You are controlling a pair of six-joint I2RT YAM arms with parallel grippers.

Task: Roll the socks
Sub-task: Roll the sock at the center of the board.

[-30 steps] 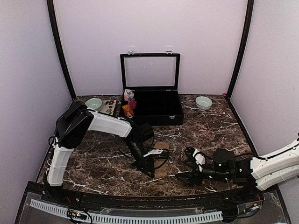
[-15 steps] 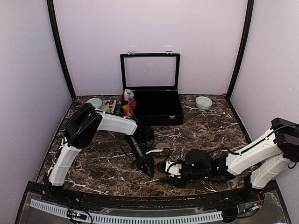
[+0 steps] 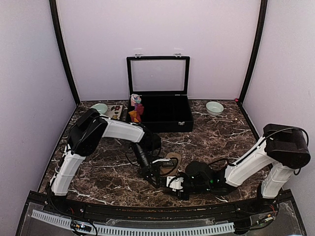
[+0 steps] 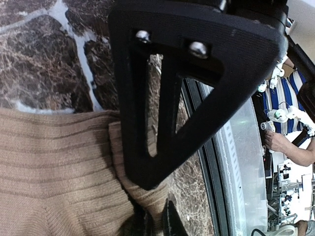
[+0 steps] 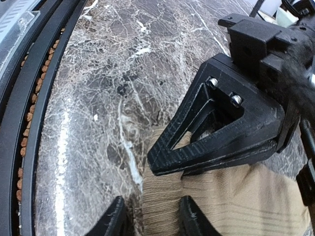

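Marble table [image 3: 221, 132]: bare stretch lying open right of arms and back toward black case [image 3: 162, 126]. Tan sock [image 3: 171, 160] lying near front rail [image 3: 147, 204], its near end being covered by both grippers in top view. Left gripper [image 3: 158, 175] pinching sock's edge, clamped tight, second finger hidden. Right gripper [image 5: 155, 216] straddling sock end, jaws narrow, gap showing beside fabric on one side.

There were no words, numbers or signs to read on the black box [image 3: 160, 125], the tan sock [image 3: 171, 160] or the marble table [image 3: 221, 137].
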